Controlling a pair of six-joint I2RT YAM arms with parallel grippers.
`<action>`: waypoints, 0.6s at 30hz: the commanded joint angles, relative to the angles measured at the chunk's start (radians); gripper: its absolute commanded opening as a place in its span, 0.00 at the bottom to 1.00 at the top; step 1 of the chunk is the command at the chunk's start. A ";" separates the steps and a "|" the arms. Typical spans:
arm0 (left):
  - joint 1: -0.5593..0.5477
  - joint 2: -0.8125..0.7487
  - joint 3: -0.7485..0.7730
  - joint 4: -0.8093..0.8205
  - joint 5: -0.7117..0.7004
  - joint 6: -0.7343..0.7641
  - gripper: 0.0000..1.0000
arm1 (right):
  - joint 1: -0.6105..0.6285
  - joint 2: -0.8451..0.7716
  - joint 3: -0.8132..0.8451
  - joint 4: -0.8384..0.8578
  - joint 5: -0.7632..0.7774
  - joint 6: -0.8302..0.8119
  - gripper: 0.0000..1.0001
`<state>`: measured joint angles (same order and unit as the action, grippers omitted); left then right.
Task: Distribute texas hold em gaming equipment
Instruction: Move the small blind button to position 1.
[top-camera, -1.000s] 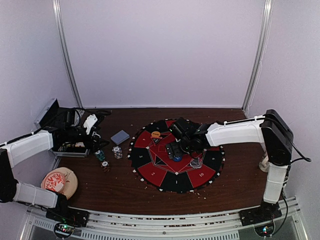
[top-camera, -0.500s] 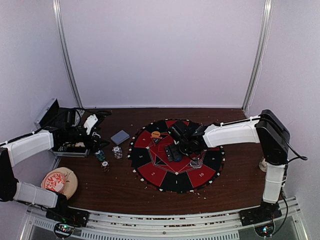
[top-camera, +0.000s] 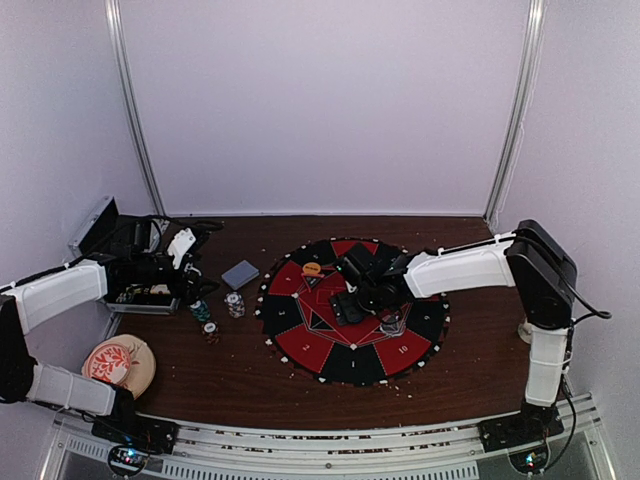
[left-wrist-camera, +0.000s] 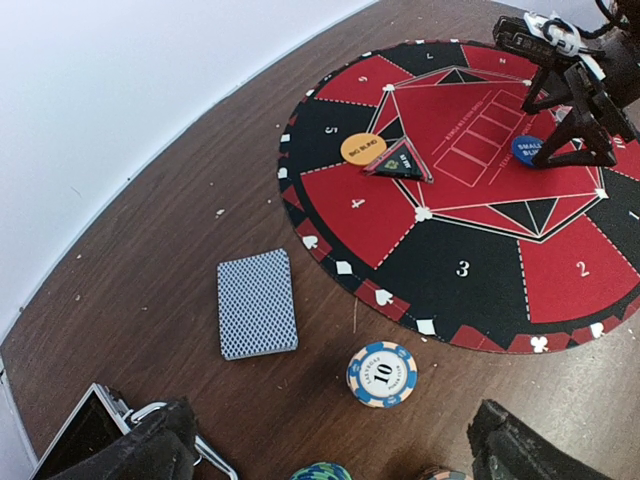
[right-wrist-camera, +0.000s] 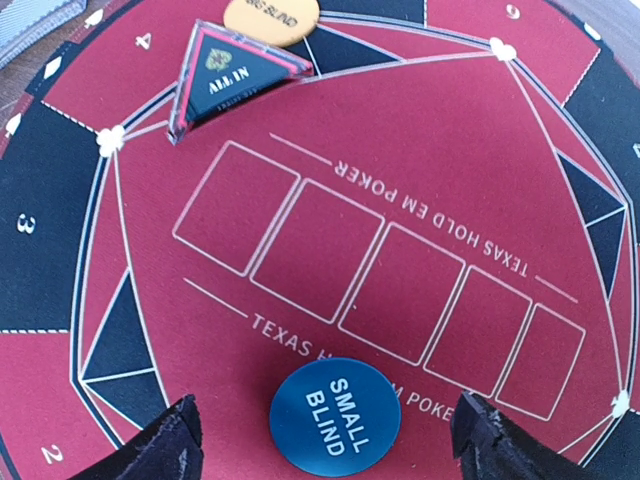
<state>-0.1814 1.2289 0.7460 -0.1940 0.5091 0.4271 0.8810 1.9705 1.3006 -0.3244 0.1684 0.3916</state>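
Note:
My right gripper (right-wrist-camera: 325, 440) is open low over the red-and-black mat (top-camera: 300, 345), its fingertips (right-wrist-camera: 150, 445) either side of the blue "small blind" button (right-wrist-camera: 335, 417) without touching it. Further on lie the orange "big blind" button (right-wrist-camera: 271, 18) and an "all in" triangle (right-wrist-camera: 235, 78). A clear disc (top-camera: 390, 324) rests on the mat's right side. Off the mat's left edge are a blue-backed card deck (left-wrist-camera: 257, 302), a white-blue chip stack (left-wrist-camera: 382, 374), teal chips (top-camera: 200, 310) and a reddish chip (top-camera: 211, 331). My left gripper (left-wrist-camera: 335, 455) hangs open above those chips, holding nothing.
An open metal case (top-camera: 110, 240) stands at the table's left edge under my left arm. A beige round object with a red pattern (top-camera: 118, 362) lies at the near left. A small pale object (top-camera: 527, 328) sits by the right arm's base.
My right arm has drawn slightly left and lower over the mat, and its fingers have narrowed a little around the blue button. The left arm has not moved.

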 joint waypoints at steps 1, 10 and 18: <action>0.000 0.000 -0.005 0.037 0.013 -0.009 0.98 | -0.019 0.010 -0.030 0.035 -0.021 0.008 0.85; 0.000 0.001 -0.005 0.037 0.012 -0.008 0.98 | -0.024 0.027 -0.043 0.048 -0.027 0.004 0.81; -0.001 0.005 -0.005 0.038 0.015 -0.008 0.98 | -0.027 0.045 -0.041 0.056 -0.034 0.003 0.78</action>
<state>-0.1814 1.2289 0.7460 -0.1936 0.5091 0.4271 0.8612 1.9942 1.2694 -0.2840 0.1341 0.3920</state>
